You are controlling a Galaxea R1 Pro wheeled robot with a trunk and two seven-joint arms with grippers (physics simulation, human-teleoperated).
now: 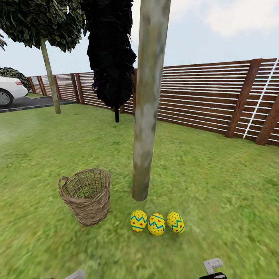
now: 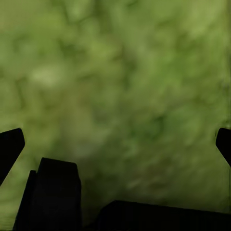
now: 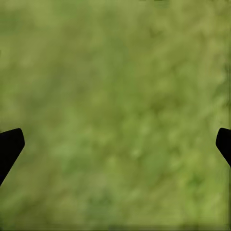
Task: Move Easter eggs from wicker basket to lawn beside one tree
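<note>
With both grippers, left (image 2: 115,139) and right (image 3: 115,139), spread wide and empty over the lawn (image 1: 217,186), you risk only bumping the three Easter eggs (image 1: 157,223), which lie beside the tree (image 1: 147,116), away when you move.

- You have the three Easter eggs (image 1: 156,223), yellow with red dots and blue zigzags, in a row on the lawn (image 1: 217,186) at the foot of the pale tree (image 1: 147,116).
- Your wicker basket (image 1: 86,195) stands upright just left of the trunk, nothing visible inside.
</note>
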